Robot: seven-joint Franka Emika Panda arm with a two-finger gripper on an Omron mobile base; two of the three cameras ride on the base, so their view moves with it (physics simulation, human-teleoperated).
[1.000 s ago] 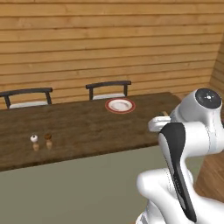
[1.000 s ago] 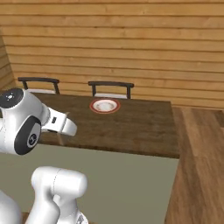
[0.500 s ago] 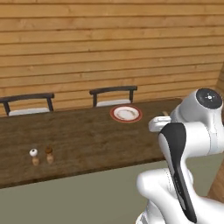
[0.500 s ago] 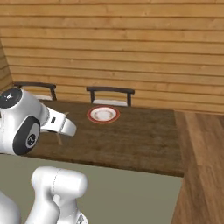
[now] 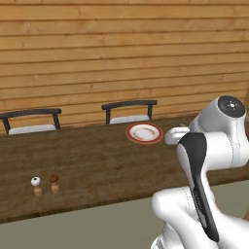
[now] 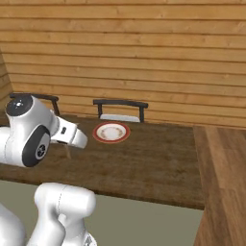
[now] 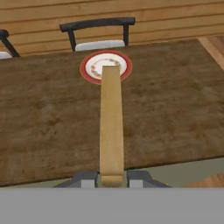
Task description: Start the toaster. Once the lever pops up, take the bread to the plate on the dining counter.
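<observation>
The plate (image 7: 105, 66) lay on the dark wood worktop (image 7: 48, 118) near its far edge, in front of a black chair (image 7: 98, 33); its white centre looked lightly mottled, with no separate thing resting in it. In the hand view the jaws (image 7: 112, 178) were closed on the bread (image 7: 111, 122), which was seen edge-on, pinched at its near end between the two dark fingertips (image 7: 85, 178). The slice reached forward from the jaws over the worktop, its far end overlapping the plate in that view. Two small shakers (image 5: 44, 185) stood together well apart from the plate, toward the worktop's near left.
</observation>
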